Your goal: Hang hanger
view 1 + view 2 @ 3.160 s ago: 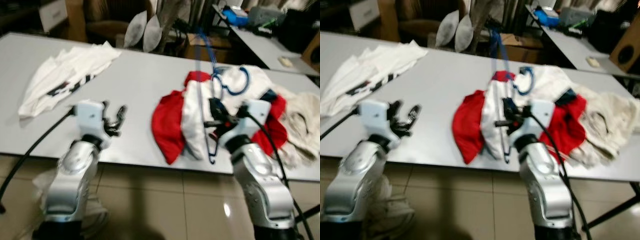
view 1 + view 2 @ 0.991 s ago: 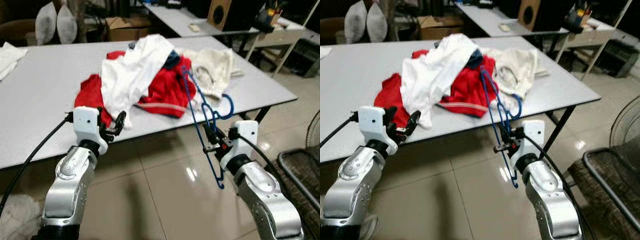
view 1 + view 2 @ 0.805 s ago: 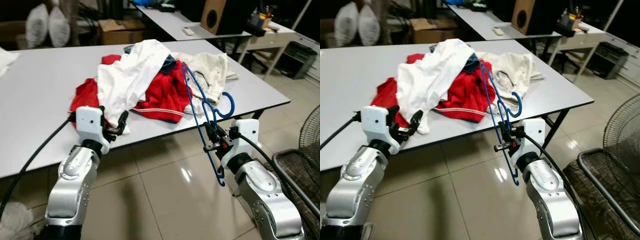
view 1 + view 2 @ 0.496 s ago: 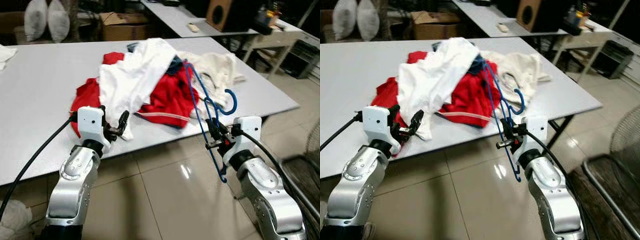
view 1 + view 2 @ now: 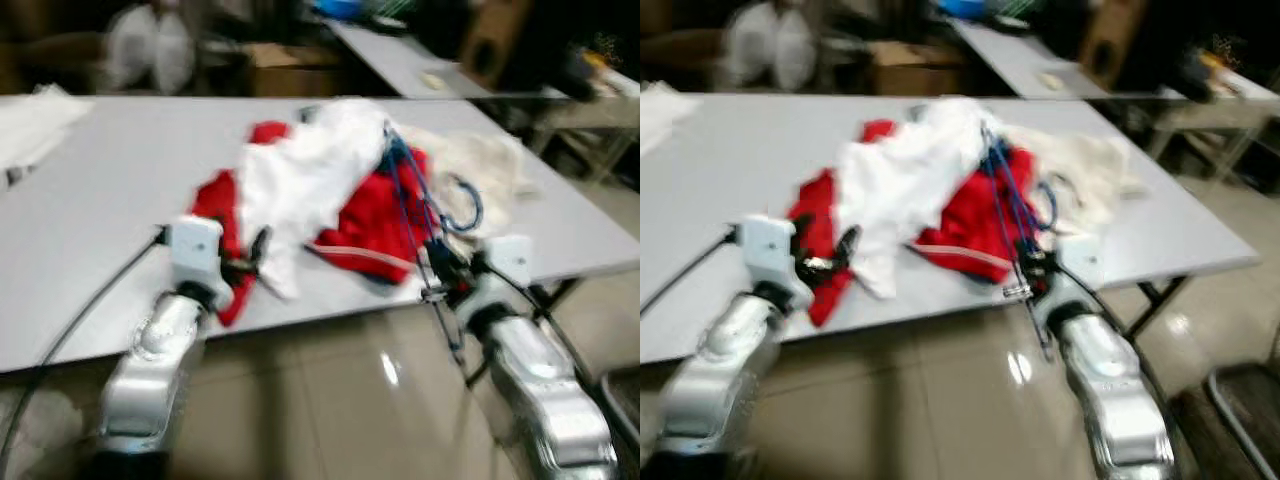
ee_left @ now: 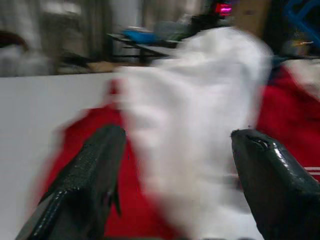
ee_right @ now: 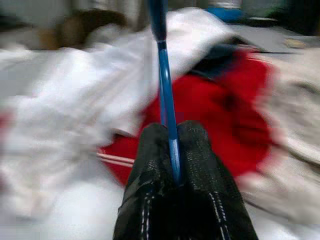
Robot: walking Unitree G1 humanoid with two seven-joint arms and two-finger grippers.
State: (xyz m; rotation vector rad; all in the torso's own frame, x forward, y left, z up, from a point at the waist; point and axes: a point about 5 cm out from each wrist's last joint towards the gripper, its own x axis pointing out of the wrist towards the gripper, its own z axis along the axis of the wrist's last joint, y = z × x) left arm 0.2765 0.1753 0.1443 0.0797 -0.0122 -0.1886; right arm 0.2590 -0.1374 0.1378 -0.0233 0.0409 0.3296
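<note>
Right pincer (image 7: 172, 150) grips blue hanger (image 5: 425, 215) beside clothes pile (image 5: 320, 190).

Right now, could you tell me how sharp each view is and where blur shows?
Both eye views are motion-blurred throughout; the blue hanger smears. Left wrist view: the left pincer is fairly sharp, the clothes soft. Right wrist view: the right pincer is crisp, the background blurred.

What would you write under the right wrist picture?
Right gripper shut on a blue hanger, above the red and white clothes.
</note>
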